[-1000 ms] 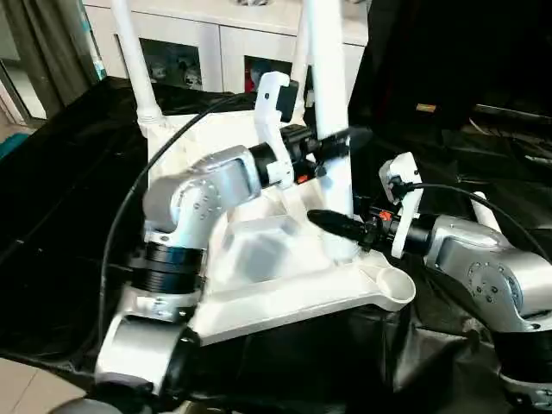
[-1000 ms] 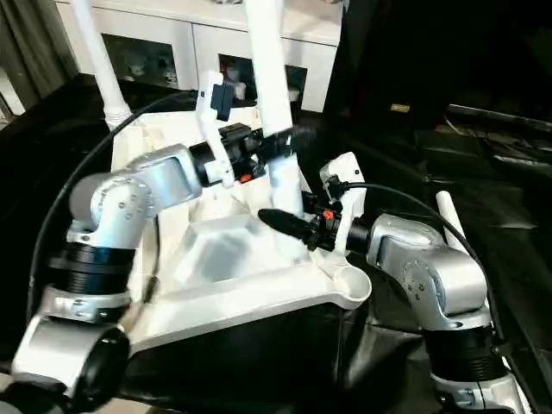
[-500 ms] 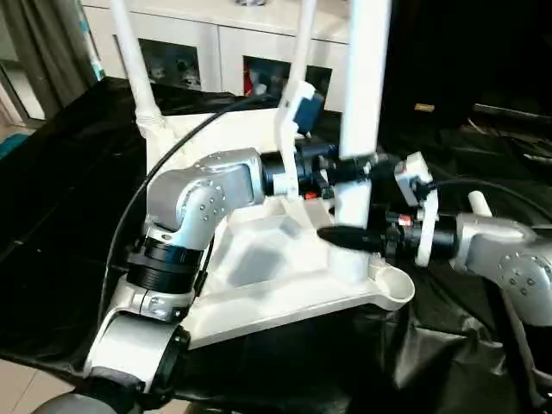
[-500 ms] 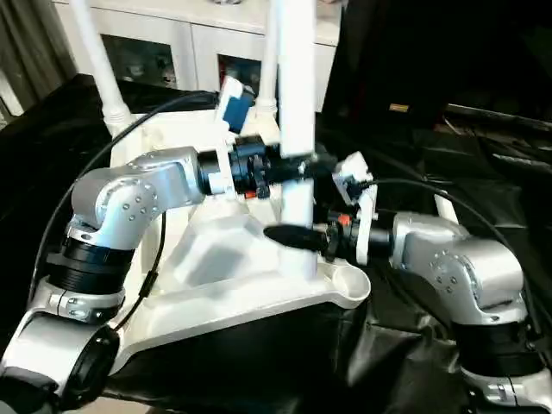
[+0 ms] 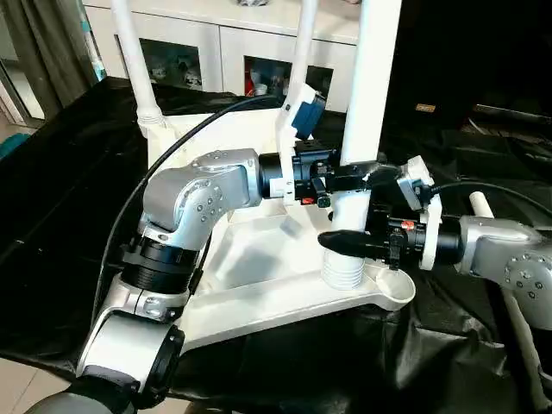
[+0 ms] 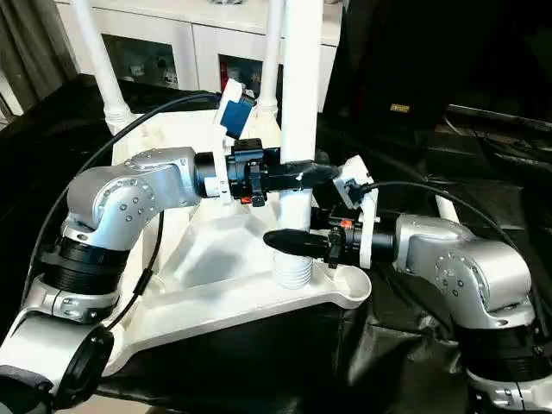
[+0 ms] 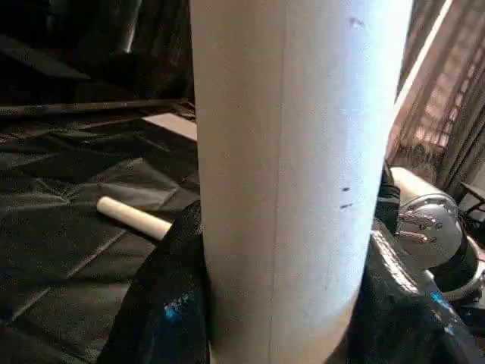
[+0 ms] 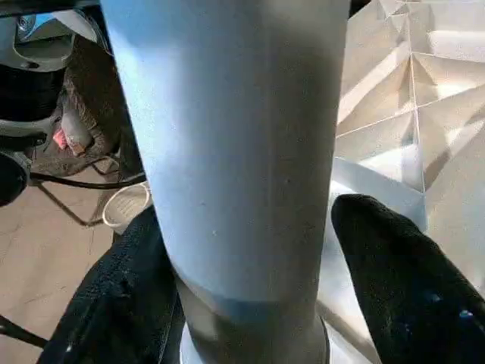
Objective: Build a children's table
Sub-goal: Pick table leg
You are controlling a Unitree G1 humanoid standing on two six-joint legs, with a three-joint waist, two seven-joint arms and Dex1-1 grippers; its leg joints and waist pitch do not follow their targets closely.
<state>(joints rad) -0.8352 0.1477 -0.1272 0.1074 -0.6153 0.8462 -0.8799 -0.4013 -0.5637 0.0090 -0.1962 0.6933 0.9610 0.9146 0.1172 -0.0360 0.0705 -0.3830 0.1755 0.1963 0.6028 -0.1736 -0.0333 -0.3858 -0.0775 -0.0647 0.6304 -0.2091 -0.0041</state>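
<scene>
The children's table top (image 5: 259, 259) lies upside down on the black cloth, ribbed side up. Two white legs (image 5: 134, 60) (image 5: 302, 43) stand in its far corners. A third leg (image 5: 366, 103) is upright, its threaded end just beside the empty front right socket (image 5: 392, 289). My left gripper (image 5: 349, 178) is shut on this leg at mid-height, black fingers (image 7: 163, 303) pressing either side. Lower down, my right gripper (image 5: 341, 233) is part open around the same leg (image 8: 227, 152), one finger (image 8: 394, 258) on each side. A fourth leg (image 5: 479, 205) lies on the cloth behind my right arm.
A white cabinet with glass doors (image 5: 198, 52) stands behind the black-draped table (image 5: 60, 172). Black cables (image 5: 466, 185) run over my left arm (image 5: 190, 138) and to my right wrist. Bare floor (image 5: 17, 379) shows at the lower left.
The held leg went from leaning to upright and shifted right toward the front right corner, its threaded end now showing. Both grippers moved with it, the left grip unchanged.
</scene>
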